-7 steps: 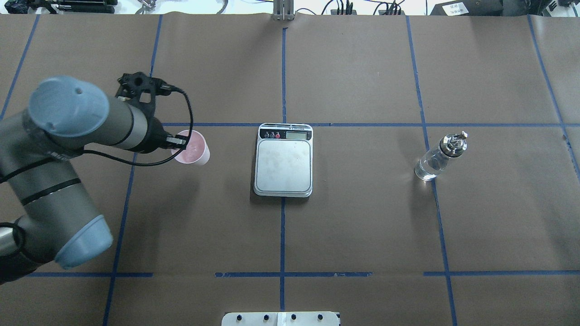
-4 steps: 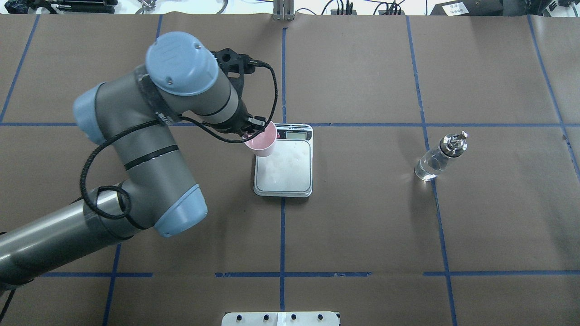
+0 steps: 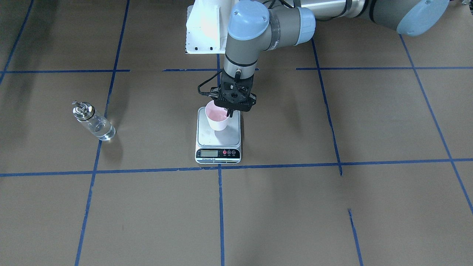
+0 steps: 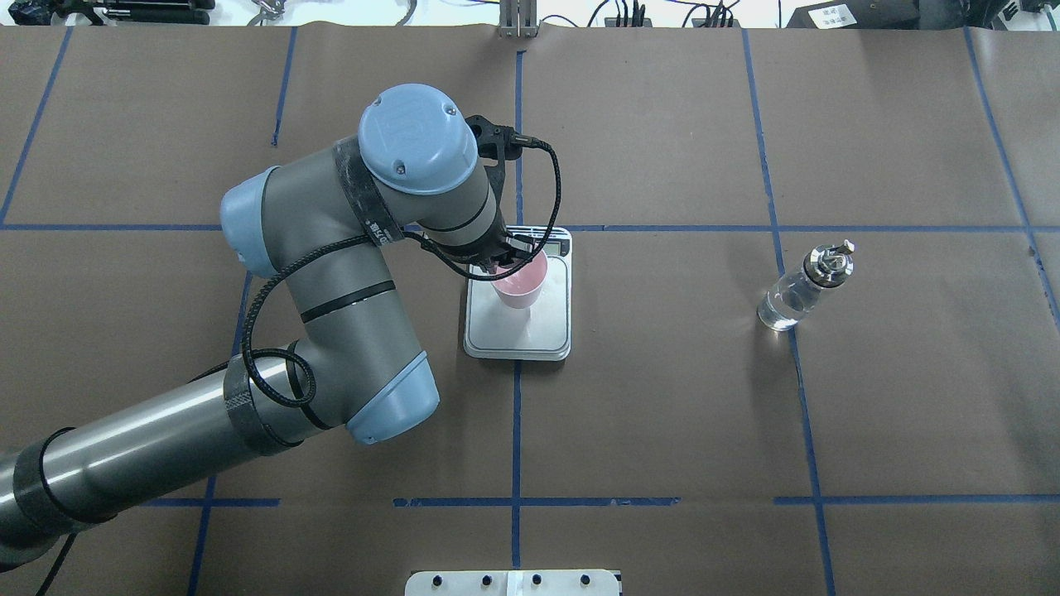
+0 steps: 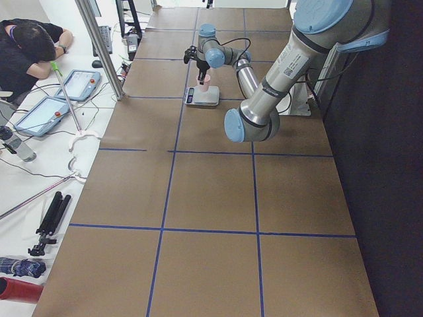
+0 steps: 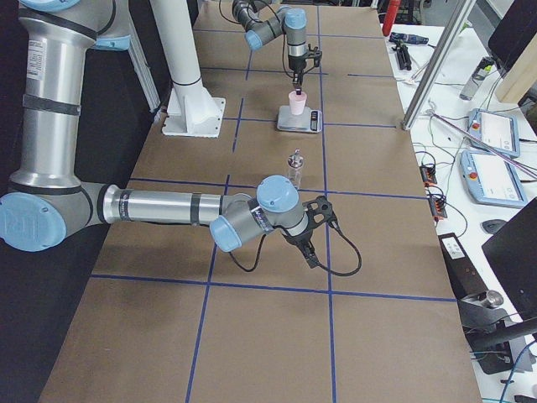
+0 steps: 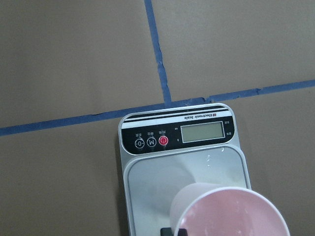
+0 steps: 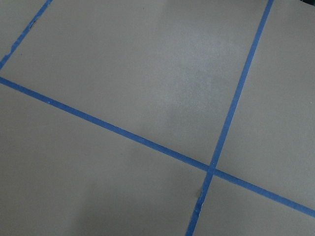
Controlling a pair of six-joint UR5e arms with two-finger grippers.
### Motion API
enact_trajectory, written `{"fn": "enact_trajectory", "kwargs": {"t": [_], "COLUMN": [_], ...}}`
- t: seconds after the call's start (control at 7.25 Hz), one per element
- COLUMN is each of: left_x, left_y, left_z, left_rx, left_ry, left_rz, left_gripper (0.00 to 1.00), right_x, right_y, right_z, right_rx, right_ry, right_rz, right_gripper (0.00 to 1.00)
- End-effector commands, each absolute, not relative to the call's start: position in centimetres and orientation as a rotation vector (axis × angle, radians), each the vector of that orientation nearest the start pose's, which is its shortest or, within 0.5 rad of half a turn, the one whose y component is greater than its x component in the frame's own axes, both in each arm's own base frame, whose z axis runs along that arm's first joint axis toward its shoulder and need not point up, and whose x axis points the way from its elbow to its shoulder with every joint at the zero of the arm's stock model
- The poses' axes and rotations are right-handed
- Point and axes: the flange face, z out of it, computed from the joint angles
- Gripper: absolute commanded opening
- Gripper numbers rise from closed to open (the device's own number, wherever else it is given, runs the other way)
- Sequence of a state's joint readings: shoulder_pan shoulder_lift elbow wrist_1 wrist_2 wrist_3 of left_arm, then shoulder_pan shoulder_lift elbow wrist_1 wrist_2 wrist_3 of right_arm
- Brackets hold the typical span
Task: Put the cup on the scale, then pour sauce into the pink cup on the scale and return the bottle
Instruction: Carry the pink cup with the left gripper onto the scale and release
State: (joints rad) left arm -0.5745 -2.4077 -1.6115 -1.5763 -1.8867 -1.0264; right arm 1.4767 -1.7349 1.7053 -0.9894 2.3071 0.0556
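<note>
The pale pink cup hangs upright over the scale's silver platform, pinched at its rim by my left gripper, which is shut on it. Whether the cup's base touches the platform I cannot tell. The clear glass bottle with its silver cap stands alone on the robot's right side. My right gripper shows only in the exterior right view, low over the table near the bottle; I cannot tell its state.
Brown paper with blue tape lines covers the table. The robot's white base plate stands behind the scale. A person sits at a side desk with tablets beyond the table's far edge.
My left arm has carried the cup from its spot on the table's left side rightward to over the scale. The bottle and scale have not moved.
</note>
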Motion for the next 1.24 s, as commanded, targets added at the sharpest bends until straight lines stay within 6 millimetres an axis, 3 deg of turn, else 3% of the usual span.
{"fn": "enact_trajectory", "kwargs": {"t": [0.0,0.28,0.41,0.55,0.83,1.1], "left_x": [54.7,54.8,54.7,54.1,51.4,45.1], "left_y": [-47.0,-47.1,-47.0,-46.9,-46.8,-47.4], "left_z": [13.9,14.0,14.2,14.4,15.0,16.8], "left_rx": [0.214,0.218,0.218,0.228,0.255,0.323], "left_ry": [0.9,0.902,0.901,0.904,0.908,0.847], "left_rz": [0.119,0.123,0.125,0.126,0.129,0.21], "left_gripper": [0.07,0.54,0.9,1.0,1.0,1.0], "right_x": [2.4,2.4,2.4,2.4,2.3,2.1], "right_y": [-45.0,-45.0,-45.0,-45.0,-45.1,-45.0], "right_z": [60.5,60.5,60.5,60.4,60.0,57.3], "right_rx": [0.47,0.469,0.471,0.47,0.466,0.497], "right_ry": [-0.755,-0.755,-0.755,-0.757,-0.768,-0.841], "right_rz": [-0.237,-0.238,-0.238,-0.237,-0.217,-0.135], "right_gripper": [1.0,1.0,1.0,1.0,1.0,1.0]}}
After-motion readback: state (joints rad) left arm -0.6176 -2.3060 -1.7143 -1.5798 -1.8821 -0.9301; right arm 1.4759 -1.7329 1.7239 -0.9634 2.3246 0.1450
